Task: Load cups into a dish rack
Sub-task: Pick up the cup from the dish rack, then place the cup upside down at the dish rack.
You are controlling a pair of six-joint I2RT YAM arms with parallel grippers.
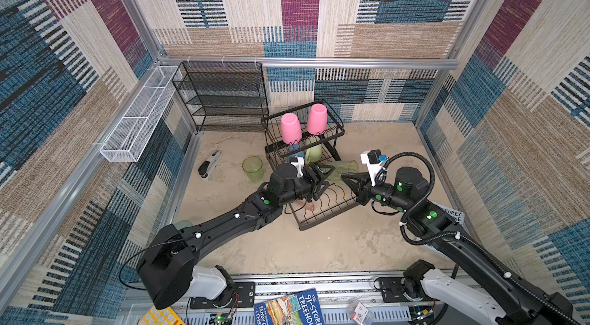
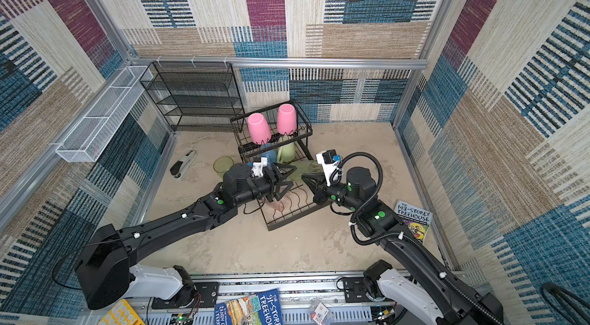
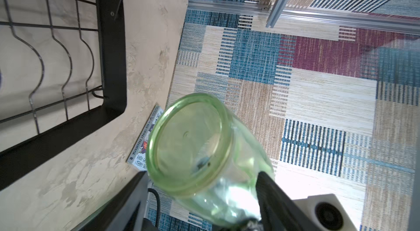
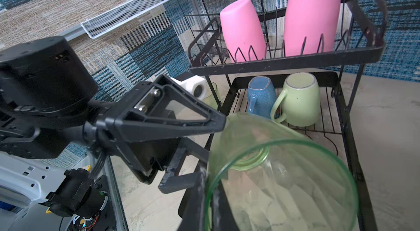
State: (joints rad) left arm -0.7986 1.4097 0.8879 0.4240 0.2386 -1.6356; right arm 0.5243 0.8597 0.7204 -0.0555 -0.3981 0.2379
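Note:
My right gripper [image 1: 344,176] [image 4: 212,186] is shut on the rim of a clear-green cup [image 1: 344,167] [image 4: 279,173], holding it tilted over the lower tray of the black wire dish rack [image 1: 319,214] [image 4: 284,63]. My left gripper [image 1: 324,179] [image 3: 202,174] is open, and its fingers stand either side of the cup's base [image 3: 193,145] with a gap on one side. Two pink tumblers [image 1: 290,128] [image 1: 316,119] stand upside down in the upper basket. A blue mug [image 4: 259,98] and a pale-green mug [image 4: 300,100] sit below. A second clear-green cup [image 1: 253,168] stands on the table.
A black mesh shelf unit [image 1: 223,96] and a white mesh basket [image 1: 137,122] line the back left. A stapler-like tool [image 1: 209,163] lies left of the rack. A book [image 2: 413,218] lies by the right wall. A pinkish clear cup [image 2: 277,203] shows under my left wrist.

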